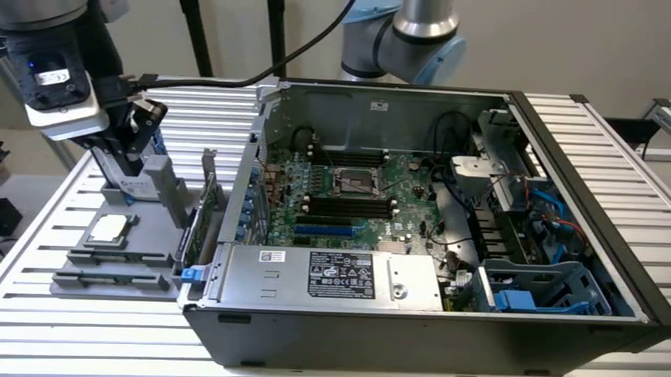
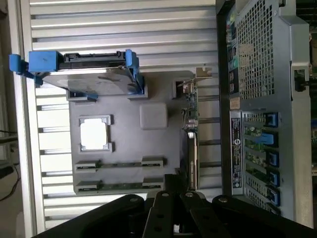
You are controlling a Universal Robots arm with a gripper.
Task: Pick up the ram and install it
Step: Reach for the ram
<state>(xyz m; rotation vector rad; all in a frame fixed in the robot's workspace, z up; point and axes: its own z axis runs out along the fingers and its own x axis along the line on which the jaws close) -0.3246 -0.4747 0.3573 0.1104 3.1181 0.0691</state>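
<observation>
In tray (image 2: 124,148): ram (image 2: 119,187), hand (image 1: 128,153) nr.

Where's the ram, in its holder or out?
In: the ram lies in a slot of the gray holder; black motherboard slots look empty.

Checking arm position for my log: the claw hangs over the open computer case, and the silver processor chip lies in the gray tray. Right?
Not quite. The exterior view shows the claw over the gray tray, beside the open computer case rather than over it. The silver processor chip does lie in the tray.
</observation>
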